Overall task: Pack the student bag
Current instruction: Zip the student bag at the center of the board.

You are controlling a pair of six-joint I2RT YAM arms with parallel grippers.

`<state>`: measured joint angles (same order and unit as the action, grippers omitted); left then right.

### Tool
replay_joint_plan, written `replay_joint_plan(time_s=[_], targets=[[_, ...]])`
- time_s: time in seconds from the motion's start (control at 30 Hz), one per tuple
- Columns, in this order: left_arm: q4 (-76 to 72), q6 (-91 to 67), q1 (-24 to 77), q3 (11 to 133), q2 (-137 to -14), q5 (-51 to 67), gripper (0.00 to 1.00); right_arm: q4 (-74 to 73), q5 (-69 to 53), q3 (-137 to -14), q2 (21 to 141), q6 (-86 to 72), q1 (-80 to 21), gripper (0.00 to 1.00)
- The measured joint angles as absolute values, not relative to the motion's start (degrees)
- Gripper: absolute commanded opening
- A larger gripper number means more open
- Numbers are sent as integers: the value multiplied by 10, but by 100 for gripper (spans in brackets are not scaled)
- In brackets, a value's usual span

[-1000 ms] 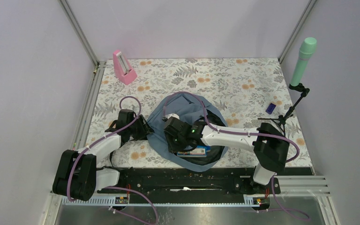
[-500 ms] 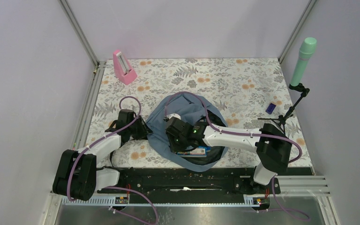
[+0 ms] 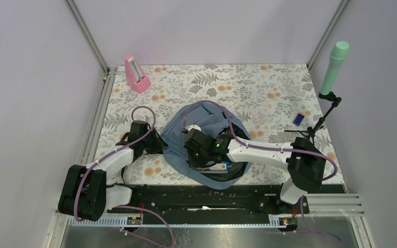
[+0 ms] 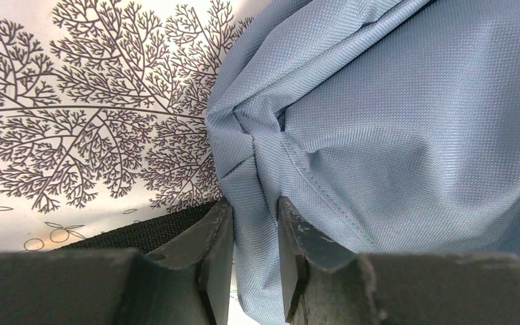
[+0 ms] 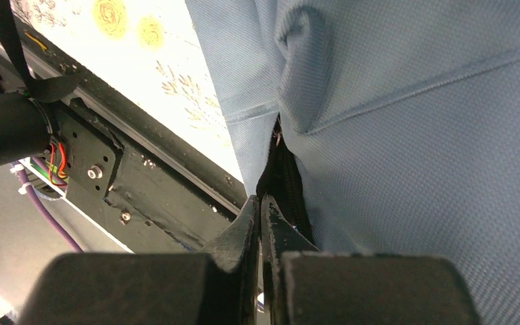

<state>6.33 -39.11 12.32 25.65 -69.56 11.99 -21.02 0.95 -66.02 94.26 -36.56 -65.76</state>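
Newly closed: right claw (image 5: 261, 203) at student bag (image 5: 413, 135) zipper (image 5: 286, 179) | left claw (image 4: 254, 206) pinching fold (image 4: 257, 152)

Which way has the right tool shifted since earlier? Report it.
Yes: the right tool slid slightly rightward on the student bag, away from the pink stand.

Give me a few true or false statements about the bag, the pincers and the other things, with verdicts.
The left pincer pinches a fold of the student bag. True.
The right pincer is wide open. False: it is shut, at the bag's black zipper.
The pink object lies inside the bag. False: it stands at the table's far left corner.
A small blue object lies right of the bag. True.
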Motion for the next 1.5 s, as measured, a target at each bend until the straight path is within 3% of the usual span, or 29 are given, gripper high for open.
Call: replay_joint_plan(time_s=[0.43,1.5], targets=[[63,-393,123,256,-696,117,0,-187,17,-603,893,-366,-658,0],[57,-422,91,326,-748,94,0,-256,165,-481,633,-366,-658,0]])
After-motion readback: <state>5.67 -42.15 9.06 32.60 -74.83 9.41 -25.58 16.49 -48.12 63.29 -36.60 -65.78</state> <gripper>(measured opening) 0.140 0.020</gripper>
